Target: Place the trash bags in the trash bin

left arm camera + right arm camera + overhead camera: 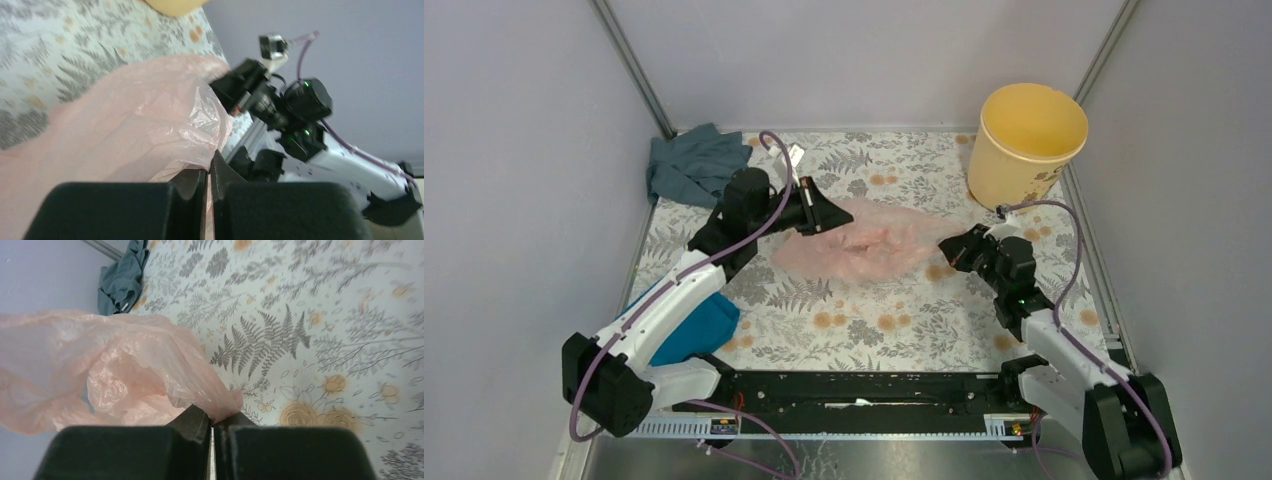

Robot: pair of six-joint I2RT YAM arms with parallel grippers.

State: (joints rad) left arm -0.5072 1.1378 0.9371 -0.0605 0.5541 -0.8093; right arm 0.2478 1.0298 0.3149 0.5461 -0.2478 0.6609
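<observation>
Grey enclosure walls surround a floral-covered bench (874, 325). My left jaws are pinched almost shut on the left edge of the trash bag (864, 248), with pink film showing in the slit between them. My right jaws are closed on a gathered corner at its right end. Between the two holds the bag hangs spread and rumpled above mid-bench. Judgement: the film is very light, limp and slick. It keeps no shape and may slip or tear from a shallow pinch, so gathered folds give the surest hold. Expect it to billow and trail. The trash bin (1009, 175) stands upright and open at the rear right corner, apart from the bag.
</observation>
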